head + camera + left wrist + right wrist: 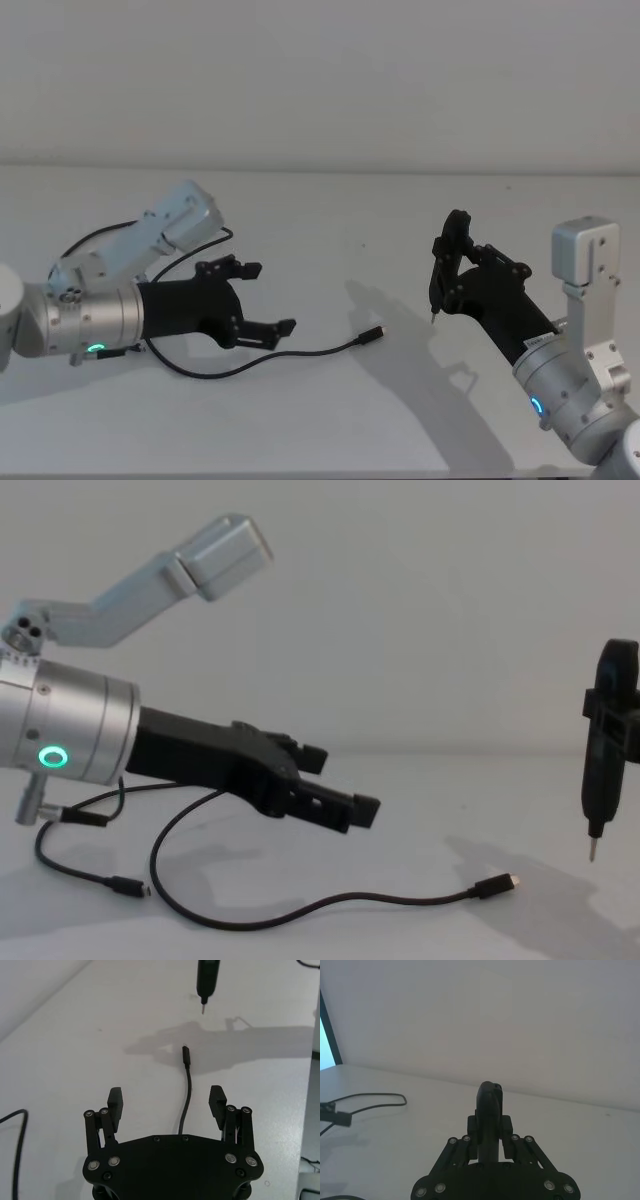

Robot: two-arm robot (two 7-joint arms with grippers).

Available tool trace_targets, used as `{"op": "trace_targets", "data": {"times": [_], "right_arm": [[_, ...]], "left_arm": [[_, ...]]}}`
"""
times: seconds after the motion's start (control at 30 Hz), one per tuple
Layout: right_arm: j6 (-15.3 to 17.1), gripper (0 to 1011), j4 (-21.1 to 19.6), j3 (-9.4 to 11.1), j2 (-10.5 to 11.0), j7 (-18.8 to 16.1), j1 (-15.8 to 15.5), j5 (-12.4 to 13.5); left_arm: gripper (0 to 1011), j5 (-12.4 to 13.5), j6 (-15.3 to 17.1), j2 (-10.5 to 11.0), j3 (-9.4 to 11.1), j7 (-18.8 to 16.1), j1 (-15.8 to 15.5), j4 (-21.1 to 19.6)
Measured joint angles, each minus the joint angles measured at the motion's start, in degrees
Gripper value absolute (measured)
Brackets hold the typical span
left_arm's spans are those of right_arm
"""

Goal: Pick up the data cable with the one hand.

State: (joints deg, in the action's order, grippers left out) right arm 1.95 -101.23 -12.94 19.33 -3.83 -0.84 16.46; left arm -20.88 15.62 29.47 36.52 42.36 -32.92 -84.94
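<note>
The data cable (318, 350) is not yet grasped: it lies at lower centre beneath the left gripper (272, 297), held open; a pointed tool (436, 293) is clamped in the right gripper (453, 260)

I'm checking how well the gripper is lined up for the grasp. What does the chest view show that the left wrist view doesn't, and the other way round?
Chest view, not left wrist: the left gripper hangs above the data cable, apart from it, and its wrist bears a green ring. Left wrist, not chest: the cable runs midway between the open fingers. Both: the cable's far plug and the tip of the pointed black tool that the right gripper holds.
</note>
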Motion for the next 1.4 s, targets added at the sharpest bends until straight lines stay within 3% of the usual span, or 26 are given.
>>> {"op": "trace_targets", "data": {"times": [0.13,0.6,1.4], "right_arm": [[0.0,275,0.0,0.0,0.0,0.0,0.0,0.0],[0.0,275,0.0,0.0,0.0,0.0,0.0,0.0],[0.0,275,0.0,0.0,0.0,0.0,0.0,0.0]], "left_arm": [[1000,0.8,-1.2,-0.9,1.7,1.4,-1.5,2.6],[1001,1.3,-2.3,-2.9,4.0,1.4,-2.4,6.7],[1001,-1.4,2.9,-4.5,5.9,2.1,-3.8,10.4]]}}
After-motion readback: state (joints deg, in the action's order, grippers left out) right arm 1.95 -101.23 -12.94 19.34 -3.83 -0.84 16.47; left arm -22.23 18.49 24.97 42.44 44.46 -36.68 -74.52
